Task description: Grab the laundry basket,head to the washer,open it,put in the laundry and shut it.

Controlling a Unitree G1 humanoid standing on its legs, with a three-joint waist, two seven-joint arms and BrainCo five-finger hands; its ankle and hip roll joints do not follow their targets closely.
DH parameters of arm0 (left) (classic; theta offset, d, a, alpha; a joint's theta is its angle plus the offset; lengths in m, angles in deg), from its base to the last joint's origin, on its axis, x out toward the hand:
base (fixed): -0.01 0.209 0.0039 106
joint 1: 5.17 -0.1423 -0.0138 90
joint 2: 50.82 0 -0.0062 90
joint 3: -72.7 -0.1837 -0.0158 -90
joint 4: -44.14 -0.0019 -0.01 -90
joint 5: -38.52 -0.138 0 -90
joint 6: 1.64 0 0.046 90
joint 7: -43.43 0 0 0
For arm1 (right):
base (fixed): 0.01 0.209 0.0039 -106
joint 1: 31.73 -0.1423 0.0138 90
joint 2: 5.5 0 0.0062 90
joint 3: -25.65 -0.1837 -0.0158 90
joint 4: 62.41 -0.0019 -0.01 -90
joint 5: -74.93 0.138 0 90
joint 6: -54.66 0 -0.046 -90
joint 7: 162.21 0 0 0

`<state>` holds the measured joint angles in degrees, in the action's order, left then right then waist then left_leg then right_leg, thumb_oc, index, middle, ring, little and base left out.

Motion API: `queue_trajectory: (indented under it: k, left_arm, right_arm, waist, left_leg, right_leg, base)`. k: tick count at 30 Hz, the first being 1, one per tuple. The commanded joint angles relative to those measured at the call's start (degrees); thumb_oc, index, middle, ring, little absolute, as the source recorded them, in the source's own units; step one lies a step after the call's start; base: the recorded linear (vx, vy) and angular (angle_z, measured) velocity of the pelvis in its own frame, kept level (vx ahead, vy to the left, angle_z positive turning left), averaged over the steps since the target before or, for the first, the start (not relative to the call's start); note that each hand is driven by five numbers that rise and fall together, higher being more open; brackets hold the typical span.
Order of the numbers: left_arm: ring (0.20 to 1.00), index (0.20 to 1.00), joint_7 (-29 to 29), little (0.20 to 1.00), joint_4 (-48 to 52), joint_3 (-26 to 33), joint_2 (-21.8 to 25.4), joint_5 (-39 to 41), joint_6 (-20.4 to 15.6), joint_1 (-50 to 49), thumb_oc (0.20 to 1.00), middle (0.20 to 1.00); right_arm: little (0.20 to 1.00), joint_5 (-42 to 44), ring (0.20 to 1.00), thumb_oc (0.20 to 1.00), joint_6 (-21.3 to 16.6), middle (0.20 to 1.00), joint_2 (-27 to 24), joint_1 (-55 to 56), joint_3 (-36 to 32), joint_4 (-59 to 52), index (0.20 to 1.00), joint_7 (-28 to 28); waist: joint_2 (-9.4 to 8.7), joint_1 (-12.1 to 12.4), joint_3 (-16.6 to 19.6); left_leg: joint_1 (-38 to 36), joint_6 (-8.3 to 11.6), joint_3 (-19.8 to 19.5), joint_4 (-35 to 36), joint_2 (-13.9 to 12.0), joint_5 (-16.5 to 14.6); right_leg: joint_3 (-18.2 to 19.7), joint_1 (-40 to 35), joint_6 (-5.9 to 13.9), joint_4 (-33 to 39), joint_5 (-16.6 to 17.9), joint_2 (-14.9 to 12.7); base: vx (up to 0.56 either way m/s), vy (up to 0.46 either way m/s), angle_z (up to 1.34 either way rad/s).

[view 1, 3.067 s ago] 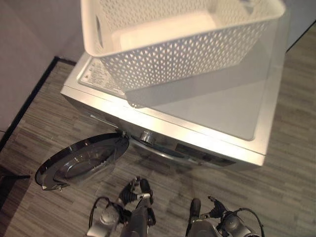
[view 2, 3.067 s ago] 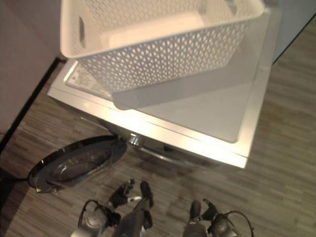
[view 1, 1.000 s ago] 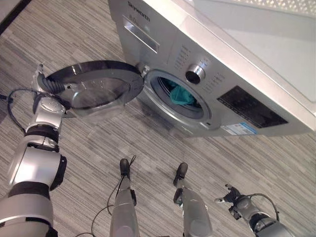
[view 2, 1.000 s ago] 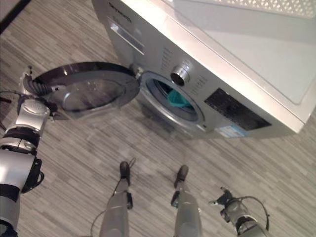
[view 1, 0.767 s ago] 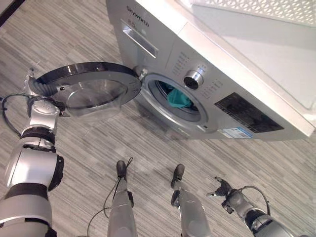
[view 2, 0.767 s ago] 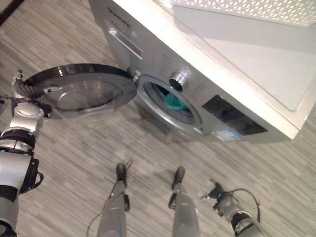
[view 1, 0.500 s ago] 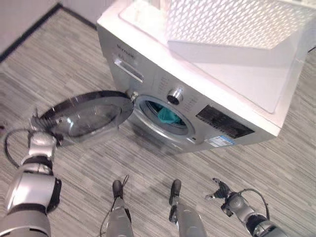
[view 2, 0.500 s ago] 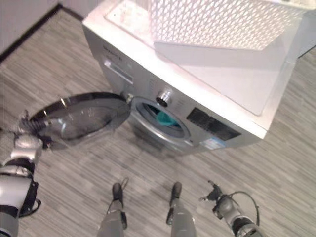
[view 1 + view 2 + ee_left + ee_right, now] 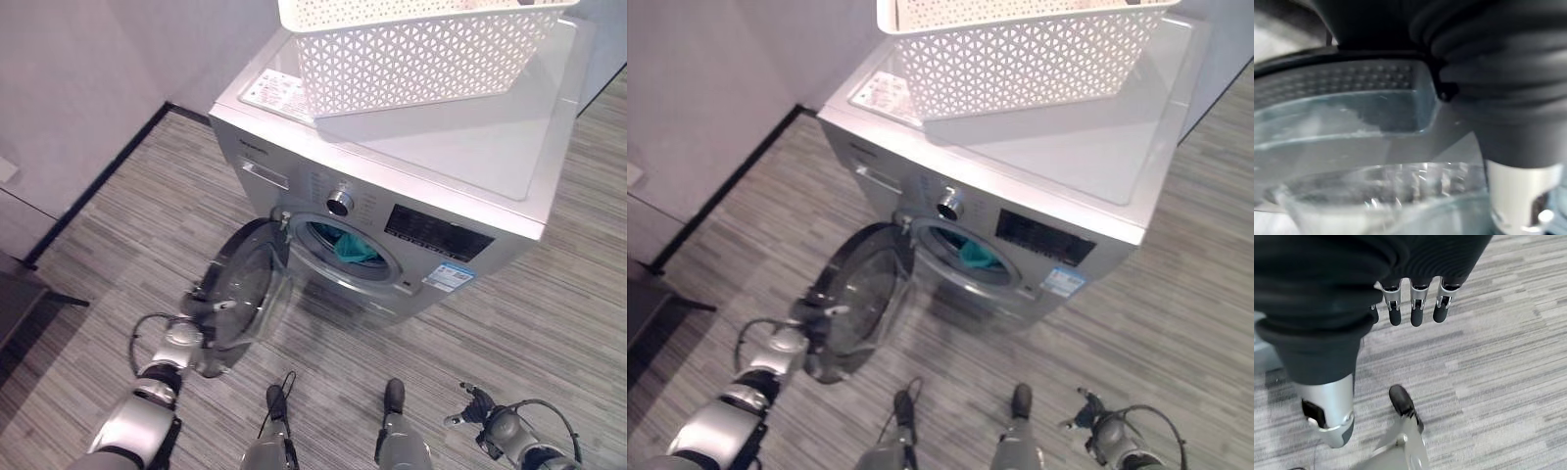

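Grey floor: 1 washer (image 9: pixel 411 186), 1 basket (image 9: pixel 411 49).

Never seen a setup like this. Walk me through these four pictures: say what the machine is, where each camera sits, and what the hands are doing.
This is a two-legged humanoid robot. The two wide pictures come from cameras in its head, looking down. They show a silver washer with a white laundry basket on top and teal laundry inside the drum. The round door stands partly open, with the left hand at its outer edge. The other two pictures come from wrist cameras: the left one looks at the door's glass from very close, the right one shows the idle right hand hanging over the floor, its fingers relaxed.
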<state>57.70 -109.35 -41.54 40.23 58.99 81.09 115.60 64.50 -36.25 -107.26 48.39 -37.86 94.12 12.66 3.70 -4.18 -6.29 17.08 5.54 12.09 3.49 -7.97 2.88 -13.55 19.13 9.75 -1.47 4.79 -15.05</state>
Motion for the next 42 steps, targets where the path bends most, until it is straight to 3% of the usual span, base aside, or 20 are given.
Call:
queue_trajectory:
  k: [1, 5, 6, 9, 13, 17, 18, 21, 22, 24, 25, 26, 29, 31, 32, 35, 39, 40, 41, 42]
  left_arm:
    - [1.0, 1.0, -6.5, 1.0, 0.0, -5.9, -17.6, 0.3, -2.0, 14.4, 1.0, 1.0]
    - [1.0, 1.0, -6.2, 1.0, 1.4, -7.5, -23.3, 5.9, -2.9, 17.6, 1.0, 1.0]
    - [1.0, 1.0, -6.3, 1.0, 2.1, -7.8, -24.4, 7.3, -3.2, 18.0, 1.0, 1.0]
    - [1.0, 1.0, -7.7, 1.0, 4.2, -9.4, -25.9, 9.4, -3.4, 17.8, 1.0, 1.0]
    - [1.0, 1.0, -9.6, 1.0, 7.9, -12.3, -25.8, 10.1, -3.8, 15.1, 1.0, 1.0]
    - [1.0, 1.0, -10.5, 1.0, 13.5, -15.8, -22.2, 5.8, -4.4, 10.9, 1.0, 1.0]
    - [1.0, 1.0, -10.9, 1.0, 15.5, -16.5, -20.7, 5.1, -4.6, 9.3, 1.0, 1.0]
    - [1.0, 1.0, -14.5, 1.0, 24.9, -16.9, -11.8, 3.4, -5.0, -2.4, 1.0, 1.0]
    - [1.0, 1.0, -14.4, 1.0, 25.0, -16.9, -11.7, 3.4, -5.0, -2.5, 1.0, 1.0]
    - [1.0, 1.0, -17.9, 1.0, 30.4, -14.7, -5.2, 4.4, -4.9, -11.5, 1.0, 1.0]
    - [1.0, 1.0, -17.9, 1.0, 30.5, -14.7, -5.1, 4.4, -4.8, -11.6, 1.0, 1.0]
    - [1.0, 1.0, -20.5, 1.0, 37.8, -13.3, 2.3, 3.9, -5.6, -17.6, 1.0, 1.0]
    - [1.0, 1.0, -25.5, 1.0, 49.6, -12.0, 13.7, 5.8, -5.8, -25.7, 1.0, 1.0]
    - [1.0, 1.0, -27.6, 1.0, 53.7, -11.0, 17.7, 7.5, -5.8, -29.5, 1.0, 1.0]
    - [1.0, 1.0, -28.3, 1.0, 55.1, -9.2, 18.8, 9.2, -5.2, -32.7, 1.0, 1.0]
    - [1.0, 1.0, -28.3, 1.0, 52.9, -7.9, 17.0, 9.0, -4.0, -34.3, 1.0, 1.0]
    - [1.0, 1.0, -27.8, 1.0, 51.7, -6.9, 16.0, 6.6, -3.6, -34.7, 1.0, 1.0]
    - [1.0, 1.0, -28.5, 1.0, 49.7, -6.7, 15.1, 4.8, -3.5, -35.1, 1.0, 1.0]
    - [1.0, 1.0, -28.5, 1.0, 49.7, -6.7, 15.1, 4.7, -3.5, -35.1, 1.0, 1.0]
    - [1.0, 1.0, -28.5, 1.0, 47.5, -6.7, 14.1, 3.3, -3.3, -35.2, 1.0, 1.0]
  right_arm:
    - [1.0, -1.3, 1.0, 1.0, -0.1, 1.0, 1.0, -4.9, 3.7, -2.7, 1.0, -1.7]
    - [1.0, -0.5, 1.0, 1.0, -0.4, 1.0, 2.3, -5.8, 5.9, -4.9, 1.0, -2.0]
    - [1.0, -0.5, 1.0, 1.0, -0.4, 1.0, 2.6, -5.5, 6.4, -5.3, 1.0, -2.1]
    - [1.0, -1.2, 1.0, 1.0, -0.5, 1.0, 2.7, -4.7, 7.4, -5.0, 1.0, -1.4]
    - [1.0, -1.8, 1.0, 1.0, -0.2, 1.0, 2.7, -2.1, 6.6, -3.0, 1.0, -0.9]
    - [1.0, -1.8, 1.0, 1.0, -0.3, 1.0, 2.8, 0.2, 5.0, -1.8, 1.0, -0.6]
    - [1.0, -1.9, 1.0, 1.0, -0.4, 1.0, 2.9, 0.8, 4.8, -1.8, 1.0, -0.5]
    - [1.0, -1.9, 1.0, 1.0, -1.3, 1.0, 3.9, 2.9, 5.0, -4.1, 1.0, 0.8]
    - [1.0, -1.9, 1.0, 1.0, -1.3, 1.0, 4.0, 2.9, 5.0, -4.2, 1.0, 0.8]
    - [1.0, -1.5, 1.0, 1.0, -2.4, 1.0, 4.3, 2.7, 6.9, -9.6, 1.0, 3.2]
    - [1.0, -1.5, 1.0, 1.0, -2.3, 1.0, 4.3, 2.8, 6.9, -9.7, 1.0, 3.2]
    - [1.0, 0.1, 1.0, 1.0, -3.7, 1.0, 3.7, 2.3, 9.1, -15.8, 1.0, 6.5]
    - [1.0, 3.4, 1.0, 1.0, -4.8, 1.0, 3.9, -0.3, 13.8, -19.9, 1.0, 11.5]
    - [1.0, 3.4, 1.0, 1.0, -4.7, 1.0, 6.7, -3.6, 17.1, -18.1, 1.0, 13.3]
    - [1.0, 3.0, 1.0, 1.0, -4.2, 1.0, 12.0, -7.7, 19.2, -13.2, 1.0, 13.7]
    - [1.0, 5.6, 1.0, 1.0, -2.9, 1.0, 18.6, -12.9, 17.7, -5.5, 1.0, 13.5]
    - [1.0, 11.2, 1.0, 1.0, -1.4, 1.0, 23.2, -17.6, 17.8, -2.6, 1.0, 16.8]
    - [1.0, 18.1, 1.0, 1.0, 0.0, 1.0, 25.2, -18.7, 17.8, -3.6, 1.0, 20.6]
    - [1.0, 18.1, 1.0, 1.0, 0.1, 1.0, 25.2, -18.8, 17.8, -3.6, 1.0, 20.6]
    - [1.0, 22.6, 1.0, 1.0, 0.9, 1.0, 26.5, -20.0, 17.1, -3.2, 1.0, 20.8]
  waist:
    - [-6.58, -7.8, -4.9]
    - [-7.31, -10.2, -4.5]
    - [-6.97, -10.6, -4.3]
    - [-6.71, -11.3, -4.1]
    - [-5.62, -11.2, -3.8]
    - [-4.17, -9.9, -3.8]
    - [-4.23, -9.6, -3.9]
    - [-2.94, -6.5, -4.2]
    - [-2.98, -6.6, -4.2]
    - [-2.45, -4.2, -4.3]
    - [-2.5, -4.3, -4.3]
    - [-1.93, -2.5, -4.0]
    - [-1.29, 0.0, -3.4]
    - [-0.57, 2.0, -3.1]
    - [0.05, 4.2, -2.9]
    - [1.07, 7.4, -2.8]
    - [1.58, 10.8, -3.2]
    - [1.6, 13.0, -3.2]
    - [1.62, 12.9, -3.2]
    - [1.59, 14.5, -3.3]
  left_leg:
    - [-4.8, 3.57, 0.3, -0.5, -5.6, 1.5]
    - [-8.3, 3.78, 4.0, 0.6, -6.5, 1.2]
    - [-10.0, 4.21, 4.6, 1.0, -6.9, -0.2]
    - [-12.1, 4.36, 6.7, 1.1, -7.2, -0.5]
    - [-13.6, 4.55, 7.5, 1.2, -7.4, -0.4]
    - [-13.6, 4.59, 6.7, 1.3, -7.3, 0.1]
    - [-12.8, 4.25, 6.8, 1.4, -7.1, 1.6]
    - [-12.3, 4.14, 4.7, 1.4, -6.8, 2.1]
    - [-12.3, 4.14, 4.6, 1.4, -6.8, 2.1]
    - [-12.5, 4.02, 3.4, 1.2, -6.4, 2.1]
    - [-12.5, 4.02, 3.4, 1.2, -6.4, 2.1]
    - [-12.7, 3.93, 2.6, 1.3, -6.1, 1.9]
    - [-13.1, 3.83, 1.4, 1.4, -5.6, 1.6]
    - [-13.1, 3.75, 0.8, 1.4, -5.3, 1.5]
    - [-12.7, 3.56, -0.3, 1.5, -5.0, 1.6]
    - [-11.7, 3.2, -2.0, 1.5, -4.5, 2.0]
    - [-10.0, 3.15, -4.3, 1.5, -4.1, 2.6]
    - [-9.1, 3.3, -5.9, 1.5, -3.9, 3.0]
    - [-9.1, 3.3, -5.9, 1.5, -3.9, 3.0]
    - [-8.4, 3.39, -7.1, 1.5, -3.8, 3.3]
  right_leg:
    - [4.3, 0.8, 1.15, 4.3, 3.5, 2.1]
    - [6.5, 1.3, 1.3, 3.8, 3.4, 3.4]
    - [7.0, 0.5, 1.88, 3.9, 2.4, 3.9]
    - [7.6, 0.5, 2.03, 3.4, 2.2, 4.4]
    - [7.3, -0.4, 2.19, 3.2, 2.0, 4.6]
    - [6.3, -1.5, 2.12, 3.5, 1.9, 4.3]
    - [5.9, -1.1, 1.49, 3.5, 2.8, 4.1]
    - [4.1, -2.9, 0.97, 4.0, 2.4, 3.5]
    - [4.1, -2.9, 0.97, 4.0, 2.4, 3.5]
    - [3.1, -4.5, 0.75, 4.3, 2.0, 3.3]
    - [3.1, -4.5, 0.75, 4.3, 2.0, 3.3]
    - [2.5, -5.6, 0.69, 4.7, 1.9, 3.1]
    - [1.4, -7.3, 0.87, 5.2, 1.9, 2.6]
    - [0.6, -8.1, 0.98, 5.2, 1.8, 2.1]
    - [-0.7, -8.9, 1.04, 5.2, 1.6, 1.4]
    - [-2.4, -9.4, 1.02, 5.0, 1.3, 0.7]
    - [-4.8, -9.9, 1.02, 4.7, 1.0, -0.1]
    - [-6.6, -10.6, 0.98, 4.4, 0.5, -0.5]
    - [-6.6, -10.6, 0.99, 4.4, 0.5, -0.6]
    - [-8.0, -11.0, 0.93, 3.8, 0.0, -0.8]
  base:
    - [0.0, 0.0, 0.0]
    - [0.06, -0.011, -0.24]
    - [0.12, -0.016, -0.37]
    - [0.07, -0.027, -0.62]
    - [0.03, -0.048, -0.8]
    - [-0.01, -0.034, -0.39]
    - [-0.08, -0.081, -0.11]
    - [-0.02, -0.066, 0.3]
    - [0.01, -0.035, 0.51]
    - [0.02, -0.023, 0.51]
    - [0.05, -0.006, 0.35]
    - [0.05, 0.007, 0.27]
    - [0.06, 0.029, 0.31]
    - [0.05, 0.029, 0.49]
    - [0.04, 0.032, 0.48]
    - [-0.01, 0.029, 0.38]
    - [-0.02, -0.002, 0.43]
    - [-0.01, -0.021, 0.71]
    - [0.02, -0.03, 0.64]
    - [0.02, -0.01, 0.49]
